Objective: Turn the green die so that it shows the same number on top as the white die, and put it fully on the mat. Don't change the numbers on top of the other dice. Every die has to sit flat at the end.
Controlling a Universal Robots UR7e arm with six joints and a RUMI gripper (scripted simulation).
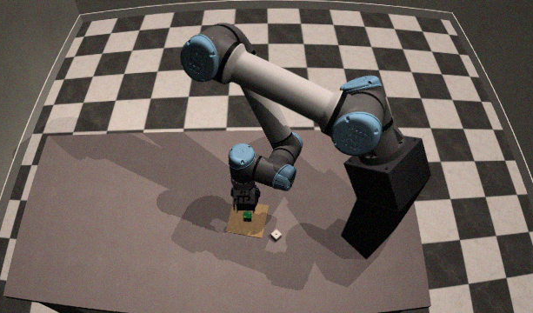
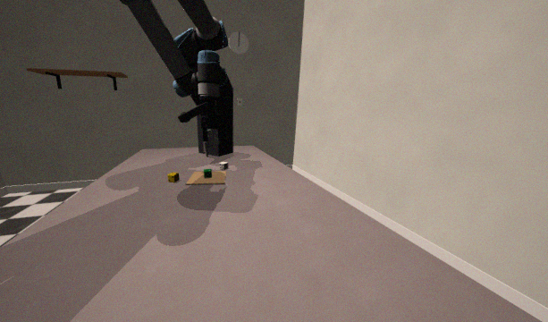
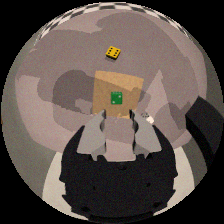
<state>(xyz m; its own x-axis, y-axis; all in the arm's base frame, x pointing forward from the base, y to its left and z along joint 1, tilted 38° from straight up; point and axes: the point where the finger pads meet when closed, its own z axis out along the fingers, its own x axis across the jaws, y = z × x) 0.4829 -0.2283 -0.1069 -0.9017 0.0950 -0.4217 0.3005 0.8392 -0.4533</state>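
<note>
The green die (image 1: 247,216) (image 2: 207,173) (image 3: 116,98) sits flat on the tan mat (image 1: 256,231) (image 2: 216,181) (image 3: 132,89), inside its edges. Its top seems to show two pips in the wrist view. The white die (image 1: 276,235) (image 2: 223,165) (image 3: 149,119) sits off the mat with one pip on top; a finger partly hides it in the wrist view. My gripper (image 1: 245,210) (image 2: 206,155) (image 3: 117,110) is partly open and empty, its fingers above the table and to one side of the green die, not touching it.
A yellow die (image 2: 172,177) (image 3: 113,52) sits on the table beyond the mat, showing six on top. It is hidden behind the arm in the top view. The arm's black base (image 1: 385,174) stands at the table's right side.
</note>
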